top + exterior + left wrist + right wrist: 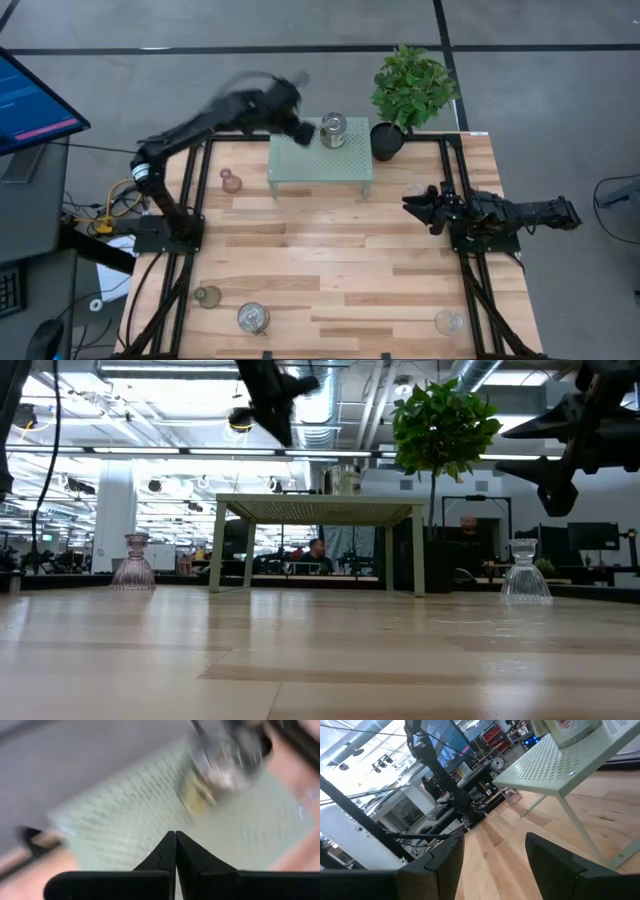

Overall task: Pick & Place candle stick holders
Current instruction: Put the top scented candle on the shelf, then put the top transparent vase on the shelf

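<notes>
Left gripper (303,130), clenched empty, hovers at 9 o'clock of the silvery can (333,130) on the stand (320,160); next, push it to the right. Right gripper (415,206) waits, released.

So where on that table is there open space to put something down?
The widest bare wood is the middle of the table, between the mint-green stand and the front-edge holders: greenish, silvery, clear. The stand's left half is also free. The back is crowded: silvery can, plant pot, pinkish holder and the left end effector.
</notes>
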`<control>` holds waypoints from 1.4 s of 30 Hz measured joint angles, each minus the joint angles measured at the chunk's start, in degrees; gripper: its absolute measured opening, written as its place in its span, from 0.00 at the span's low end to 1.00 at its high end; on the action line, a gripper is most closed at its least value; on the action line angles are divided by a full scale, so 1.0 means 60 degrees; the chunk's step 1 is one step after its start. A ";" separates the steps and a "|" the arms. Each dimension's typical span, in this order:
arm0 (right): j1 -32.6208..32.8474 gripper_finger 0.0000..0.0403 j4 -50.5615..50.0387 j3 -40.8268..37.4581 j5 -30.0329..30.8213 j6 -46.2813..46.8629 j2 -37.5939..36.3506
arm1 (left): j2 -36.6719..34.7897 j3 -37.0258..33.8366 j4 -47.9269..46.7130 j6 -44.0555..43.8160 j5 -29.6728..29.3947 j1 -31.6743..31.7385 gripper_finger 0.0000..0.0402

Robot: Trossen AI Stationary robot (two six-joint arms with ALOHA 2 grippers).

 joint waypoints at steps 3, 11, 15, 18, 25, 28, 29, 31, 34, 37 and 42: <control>-0.0078 0.51 -0.0003 0.0000 -0.0003 0.0000 0.0000 | 0.0146 -0.0915 0.1229 0.0005 -0.0051 -0.0176 0.00; -0.0101 0.51 -0.0001 0.0000 -0.0004 0.0004 0.0000 | 0.0287 -0.2705 0.4713 -0.0040 0.0053 -0.0059 0.00; -0.0104 0.51 -0.0003 0.0000 -0.0004 0.0004 0.0000 | 0.0308 -0.2870 0.5432 -0.0314 0.0321 -0.0036 0.00; -0.0104 0.51 -0.0003 0.0000 -0.0004 0.0000 0.0000 | 0.0449 -0.2866 0.5714 -0.0479 0.0159 -0.0082 0.00; -0.0104 0.51 -0.0029 0.0000 -0.0004 -0.0004 0.0000 | 0.1207 -0.2874 0.6776 -0.0806 0.0489 0.0041 0.00; -0.0108 0.51 -0.0029 0.0000 -0.0004 0.0000 0.0000 | 0.1586 -0.2877 0.7203 -0.0948 0.0624 0.0099 0.00; -0.0108 0.51 -0.0029 0.0000 -0.0004 0.0000 0.0000 | 0.1657 -0.2877 0.7377 -0.0996 0.0689 0.0116 0.00; -0.0108 0.51 -0.0029 0.0000 -0.0004 0.0000 0.0000 | 0.1745 -0.2877 0.7719 -0.1013 0.0724 0.0210 0.00; -0.0108 0.51 -0.0032 0.0000 -0.0004 0.0000 0.0000 | 0.1768 -0.2877 0.7974 -0.1016 0.0696 0.0391 0.00; -0.0108 0.51 -0.0032 0.0000 -0.0004 0.0000 0.0000 | 0.1690 -0.2877 0.8287 -0.1013 0.0705 0.0590 0.00; -0.0108 0.51 -0.0036 0.0000 -0.0004 -0.0001 0.0000 | 0.1170 -0.2877 0.8288 -0.0437 0.0662 0.0841 0.00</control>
